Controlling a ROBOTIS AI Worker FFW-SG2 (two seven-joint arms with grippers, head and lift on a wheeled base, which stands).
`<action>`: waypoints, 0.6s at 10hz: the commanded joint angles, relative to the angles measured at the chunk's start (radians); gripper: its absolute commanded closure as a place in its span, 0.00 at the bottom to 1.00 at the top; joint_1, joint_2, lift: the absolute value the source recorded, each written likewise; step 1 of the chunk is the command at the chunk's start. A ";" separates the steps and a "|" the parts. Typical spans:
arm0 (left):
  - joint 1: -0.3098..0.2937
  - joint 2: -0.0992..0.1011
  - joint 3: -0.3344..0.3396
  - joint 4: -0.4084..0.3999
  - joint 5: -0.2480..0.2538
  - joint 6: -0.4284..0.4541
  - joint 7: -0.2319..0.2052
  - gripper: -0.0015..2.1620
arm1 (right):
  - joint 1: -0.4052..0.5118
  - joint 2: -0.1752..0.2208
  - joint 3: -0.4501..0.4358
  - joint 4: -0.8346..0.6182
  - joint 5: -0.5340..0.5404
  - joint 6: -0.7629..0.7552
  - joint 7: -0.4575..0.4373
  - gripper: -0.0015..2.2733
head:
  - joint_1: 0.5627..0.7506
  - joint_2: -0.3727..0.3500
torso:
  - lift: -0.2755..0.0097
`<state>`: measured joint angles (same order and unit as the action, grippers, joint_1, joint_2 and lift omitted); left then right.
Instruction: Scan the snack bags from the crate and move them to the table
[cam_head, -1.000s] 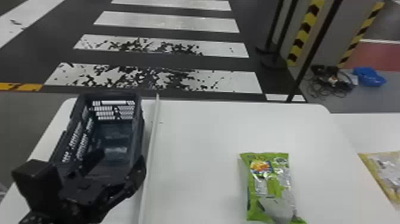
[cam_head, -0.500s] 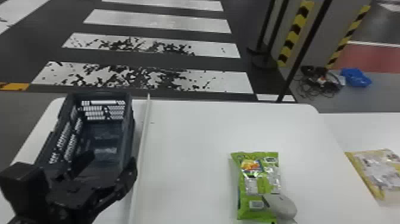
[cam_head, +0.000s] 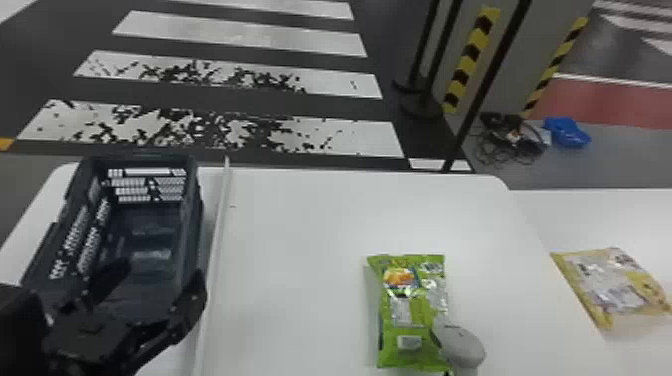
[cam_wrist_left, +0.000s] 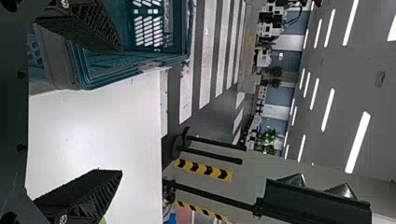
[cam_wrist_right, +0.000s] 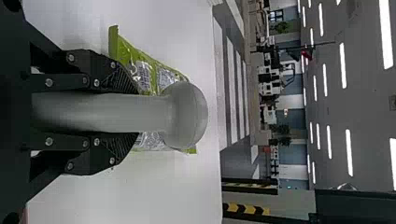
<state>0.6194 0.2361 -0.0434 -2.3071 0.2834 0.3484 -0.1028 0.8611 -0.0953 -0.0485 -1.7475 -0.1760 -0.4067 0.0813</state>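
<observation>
- Snack bags lie flat on white tabletops: the green bag (cam_head: 410, 300) on the near table (cam_head: 300, 225), the yellow bag (cam_head: 610, 285) on the side table (cam_head: 565, 210) to its R.
- Crate (cam_head: 192, 220): dark, blue-grey plastic w/ slotted walls, upright at the L side of the near table, open top facing up.
- White strip (cam_head: 216, 240): long & thin, runs front to back on the near table just beside the crate, btwn it & the green bag.
- My L gripper (cam_head: 162, 272): at the near end of the crate, released, its two flat black fingers spread wide apart. Can't tell if the tips are above or inside the crate.
- My R gripper (cam_head: 448, 373): at the bottom edge of the head view, near the green bag. In the R wrist view my R gripper (cam_wrist_right: 137, 112) is clenched on the handle of the scanner, one finger on each side, just behind its rounded head.
- Green bag: larger of the two visible areas of wrapper, shiny, creased, long side running front to back.
- Yellow bag: yellow & silvery, well apart from the green bag.
- Scanner (cam_head: 462, 347): grey, its head at the R edge of the green bag's near end; can't tell if they touch.
- Pale label (cam_head: 409, 342): small, on the green bag's near end.
</observation>
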 joint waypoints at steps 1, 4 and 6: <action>0.003 -0.001 -0.003 0.000 -0.004 -0.002 0.002 0.03 | -0.016 -0.006 -0.002 0.031 -0.022 0.010 0.002 0.99 | 0.70 0.27 | 0.63; 0.010 -0.001 -0.003 0.000 -0.004 -0.005 0.003 0.03 | -0.027 -0.006 -0.013 0.057 -0.039 0.010 0.000 0.99 | 0.70 0.24 | 0.63; 0.010 -0.003 -0.004 0.000 -0.006 -0.005 0.002 0.03 | -0.027 -0.006 -0.014 0.060 -0.045 0.004 0.002 0.99 | 0.70 0.22 | 0.63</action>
<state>0.6288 0.2337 -0.0467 -2.3070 0.2778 0.3430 -0.1012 0.8345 -0.1012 -0.0627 -1.6880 -0.2197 -0.4012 0.0826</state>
